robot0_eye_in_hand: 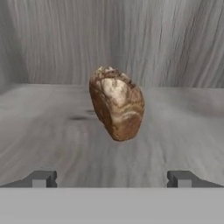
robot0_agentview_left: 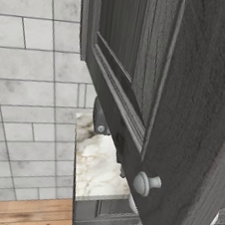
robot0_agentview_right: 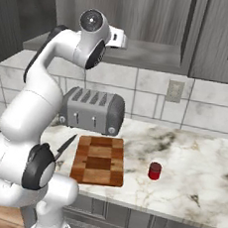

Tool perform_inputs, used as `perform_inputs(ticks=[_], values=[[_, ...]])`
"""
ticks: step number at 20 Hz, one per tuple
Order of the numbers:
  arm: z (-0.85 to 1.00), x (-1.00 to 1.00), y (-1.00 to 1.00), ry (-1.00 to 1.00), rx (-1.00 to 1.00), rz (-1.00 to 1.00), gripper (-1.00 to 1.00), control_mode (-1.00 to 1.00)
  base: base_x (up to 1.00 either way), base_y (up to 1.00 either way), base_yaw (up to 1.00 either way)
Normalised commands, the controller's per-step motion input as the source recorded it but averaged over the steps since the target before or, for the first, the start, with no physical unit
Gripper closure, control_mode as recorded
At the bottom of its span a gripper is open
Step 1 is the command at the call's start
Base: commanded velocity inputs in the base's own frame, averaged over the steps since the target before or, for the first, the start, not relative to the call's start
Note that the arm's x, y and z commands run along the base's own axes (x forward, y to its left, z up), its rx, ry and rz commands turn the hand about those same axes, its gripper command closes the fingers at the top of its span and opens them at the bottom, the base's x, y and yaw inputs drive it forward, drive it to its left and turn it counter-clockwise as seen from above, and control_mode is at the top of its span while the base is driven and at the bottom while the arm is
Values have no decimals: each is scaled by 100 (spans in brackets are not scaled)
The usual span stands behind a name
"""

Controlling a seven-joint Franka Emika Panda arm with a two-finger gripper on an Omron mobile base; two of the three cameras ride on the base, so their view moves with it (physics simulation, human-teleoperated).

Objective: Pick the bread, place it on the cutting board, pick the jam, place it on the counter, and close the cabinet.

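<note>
Brown crusty bread [robot0_eye_in_hand: 117,103] tilted on the grey cabinet shelf, cabinet [robot0_agentview_left: 187,94] door swung open with round pale knob, checkered wooden cutting board [robot0_agentview_right: 99,160] flat and bare on the marbled counter [robot0_agentview_right: 190,164], small red jam jar [robot0_agentview_right: 154,170] upright just right of the board

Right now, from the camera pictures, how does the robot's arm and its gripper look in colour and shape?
The arm is made of thick, rounded white segments with a glossy shell. Dark grey to black bands mark its joints, and a round dark cap closes the topmost joint. The gripper shows two small, blocky dark grey fingertips. No cables or markings are visible.
</note>
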Motion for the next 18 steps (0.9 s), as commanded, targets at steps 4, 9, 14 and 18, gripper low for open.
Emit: perform_inputs(ticks=[4, 9, 14, 18], values=[[0, 42, -1, 0, 0, 0, -100, -100, 0, 0, 0], [-4, 35, -10, 0, 0, 0, -100, -100, 0, 0, 0], [-1, 32, -17, 0, 0, 0, -100, -100, 0, 0, 0], [0, 31, -8, 0, 0, 0, -100, -100, 0, 0, 0]])
